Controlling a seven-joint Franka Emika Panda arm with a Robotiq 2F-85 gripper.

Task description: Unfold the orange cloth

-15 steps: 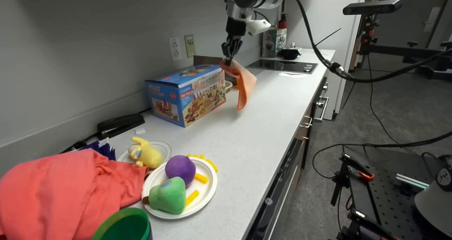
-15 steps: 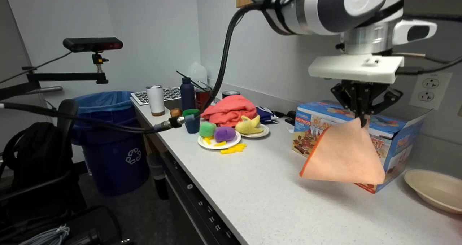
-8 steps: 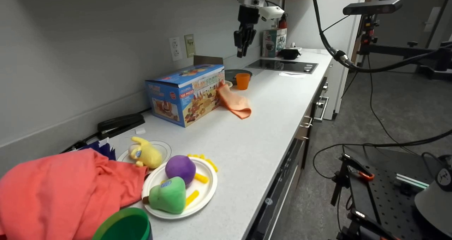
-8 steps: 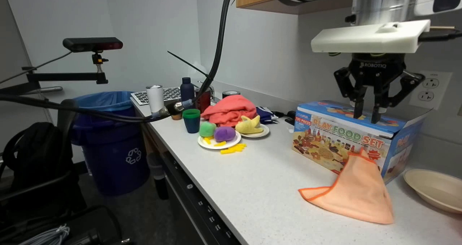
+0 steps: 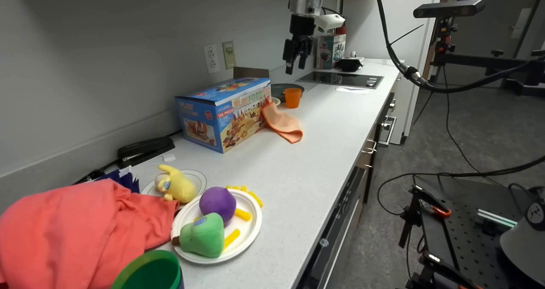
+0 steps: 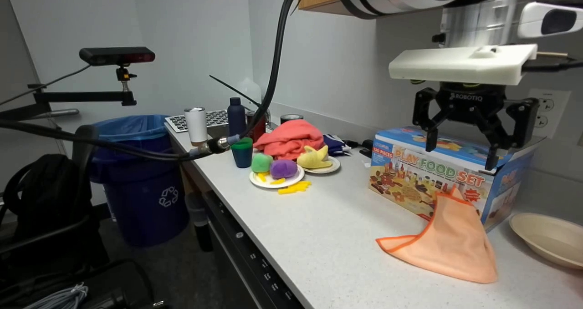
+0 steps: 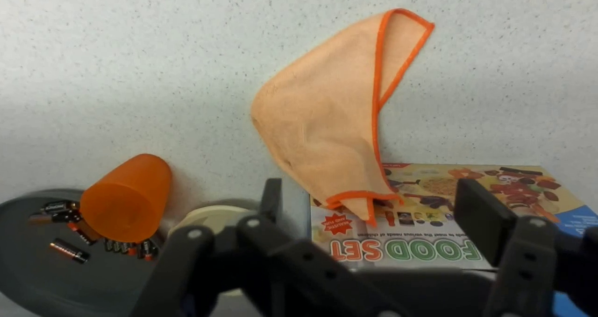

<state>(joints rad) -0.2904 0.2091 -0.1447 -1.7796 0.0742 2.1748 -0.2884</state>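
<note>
Black two-finger claw [image 6: 461,155]: in both ext. views hangs above the white speckled tabletop [image 6: 337,227]; jaws spread wide, nothing gripped. Wrist view agrees: jaws well apart across lower half of frame.

Pale orange fabric cloth [image 7: 322,111], bright orange hem: upper ctr of frame in wrist view, below and apart from claw. Cond.: partly spread, creased. In an ext. view the cloth [image 6: 455,250] lies lower R, one end propped against front of blue cardboard PLAY FOOD SET box [image 6: 405,177], remainder on tabletop. Full box title legible there; wrist view gives "FOOD SET" only, inverted. Hemmed triangular corner obs. at upper R of ctr, wrist view.

Wrist view only: small cylindrical batteries [image 7: 70,250], lower L, in dark grey round dish [image 7: 93,272]. Orange plastic cup [image 7: 126,200] just beside dish; in an ext. view the cup [image 5: 292,97] reads upright, near ctr. Beige shallow bowl [image 6: 553,240], R edge of an ext. view, is partly hidden by claw in wrist view.

Black glass cooktop [image 5: 336,78]: upper R of ctr, an ext. view only. Blue plastic recycling bin [image 6: 136,204], white cylindrical tumbler [image 6: 196,127] and dark blue bottle [image 6: 237,120]: L half, an ext. view only.

Both ext. views: white round plate [image 5: 249,233] carrying green pear-shaped plush [image 5: 204,238] and purple round plush [image 5: 218,204], coral-red fabric heap [image 5: 72,229] just beside.
</note>
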